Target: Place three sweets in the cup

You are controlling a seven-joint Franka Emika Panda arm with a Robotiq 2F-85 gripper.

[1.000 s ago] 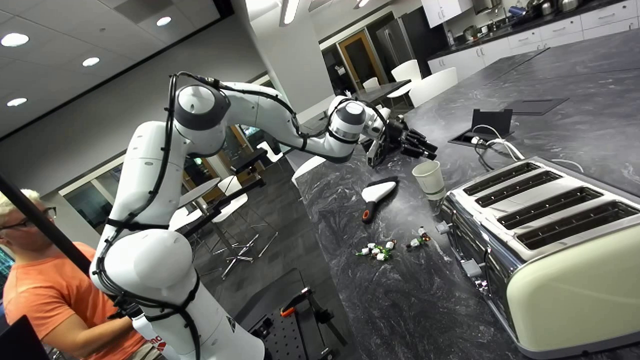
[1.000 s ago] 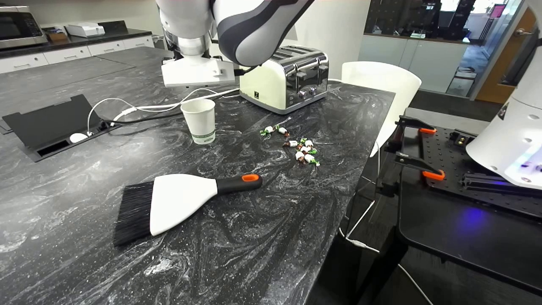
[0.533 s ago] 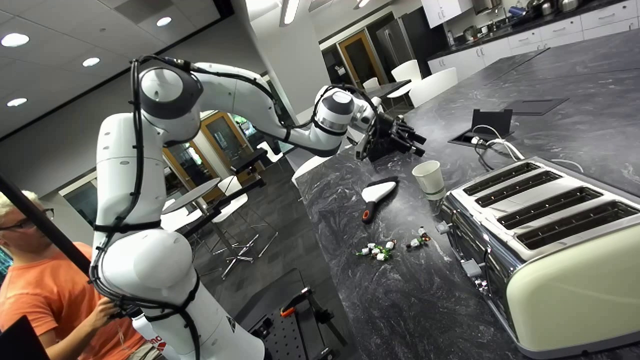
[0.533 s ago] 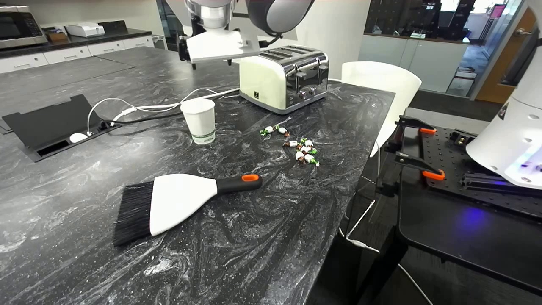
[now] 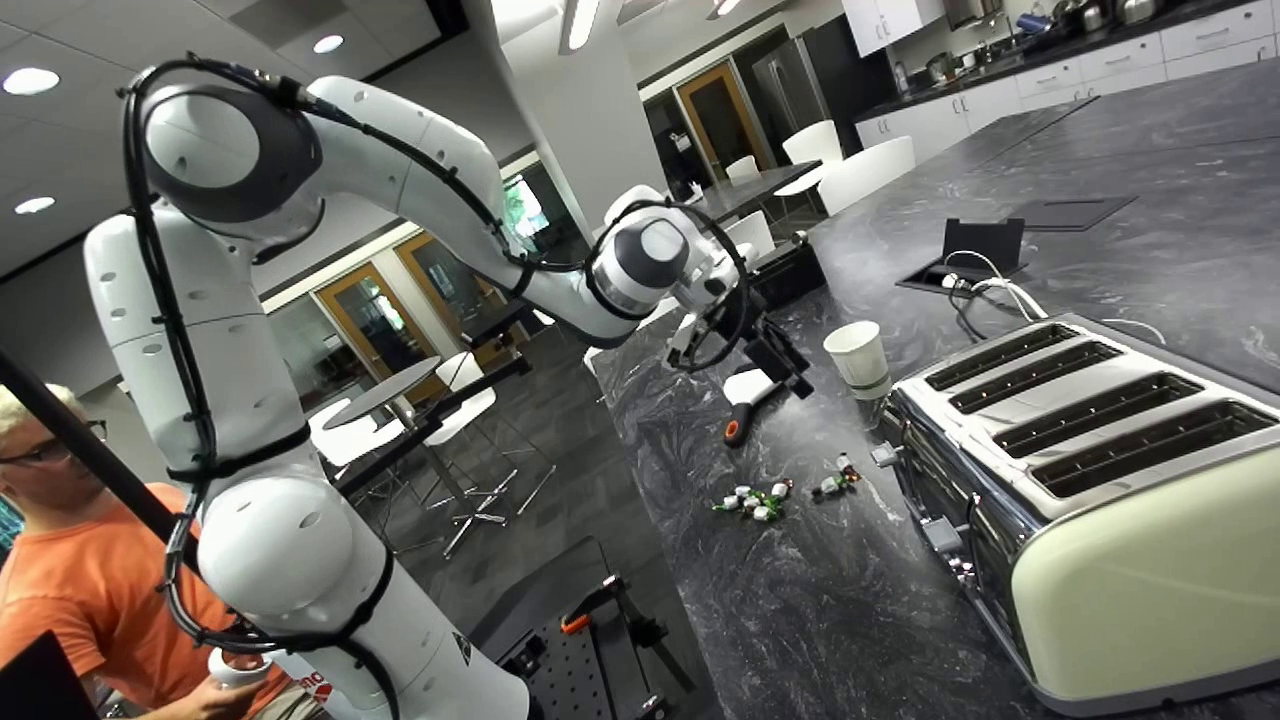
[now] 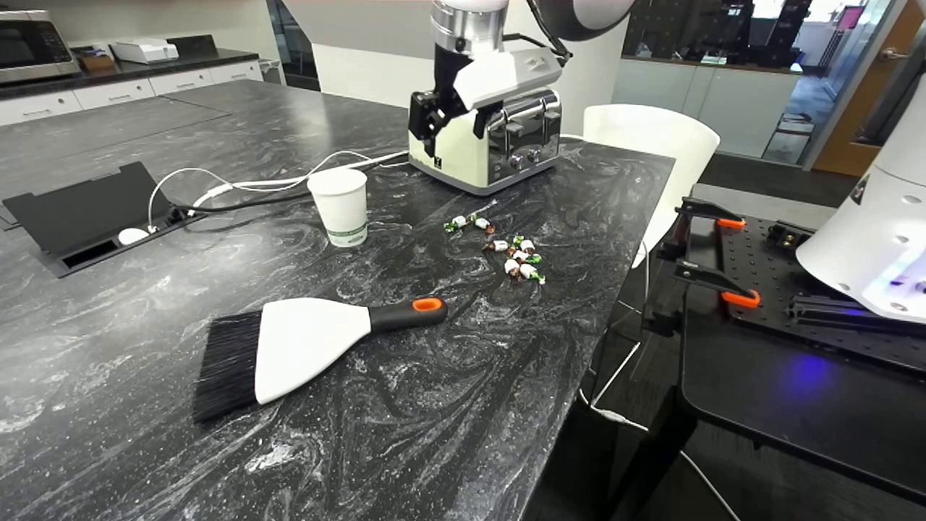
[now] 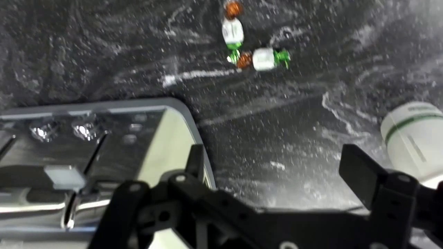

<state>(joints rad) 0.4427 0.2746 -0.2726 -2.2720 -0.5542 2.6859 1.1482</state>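
Observation:
The sweets lie on the dark counter, white-wrapped with green and brown twisted ends. Several are heaped together (image 5: 752,502), and this heap shows in an exterior view (image 6: 520,256). A pair (image 6: 482,223) lies apart, nearer the toaster; the wrist view shows this pair (image 7: 263,59) ahead of the fingers. The white paper cup (image 6: 341,208) with a green band stands upright, also in an exterior view (image 5: 859,358) and at the right of the wrist view (image 7: 413,141). Its bottom inside is hidden. My gripper (image 7: 275,157) is open and empty above the counter, between toaster and cup; it shows in both exterior views (image 5: 783,362) (image 6: 456,137).
A cream and chrome toaster (image 5: 1115,560) stands close beside the cup and below my left finger in the wrist view. A white brush with a black handle (image 6: 311,344) lies on the counter. An open socket box with white cables (image 6: 94,210) is beyond the cup.
The arm has drawn back towards its base. In an exterior view the gripper has moved right and turned, so its fingers now show. The cup and sweets have not moved.

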